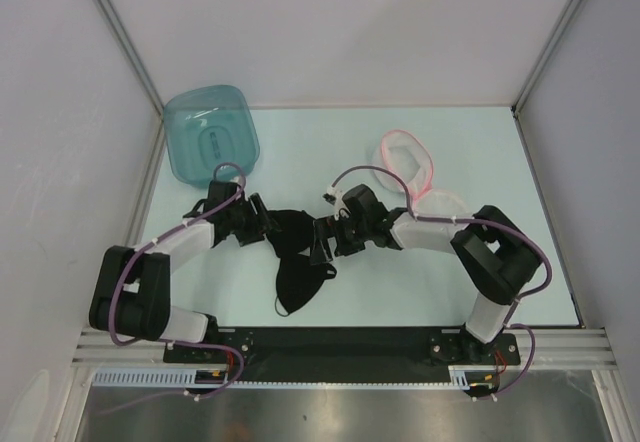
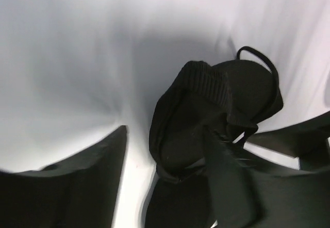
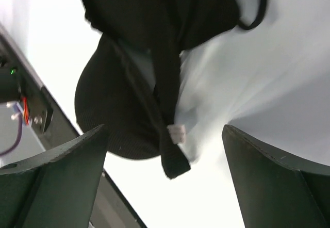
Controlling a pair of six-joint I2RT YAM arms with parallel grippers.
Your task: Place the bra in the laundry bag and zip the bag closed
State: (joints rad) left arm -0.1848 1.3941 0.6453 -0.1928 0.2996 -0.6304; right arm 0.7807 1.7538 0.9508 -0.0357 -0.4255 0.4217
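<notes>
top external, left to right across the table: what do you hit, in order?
teal tub → left gripper → bra → right gripper → laundry bag

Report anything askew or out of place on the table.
The bra is crumpled and folded over itself between the left pincer and right pincer, both open, with a strap looping out. The bag sits apart at the right rear, unzipped, its halves splayed. Nothing looks spilled or damaged.
</notes>
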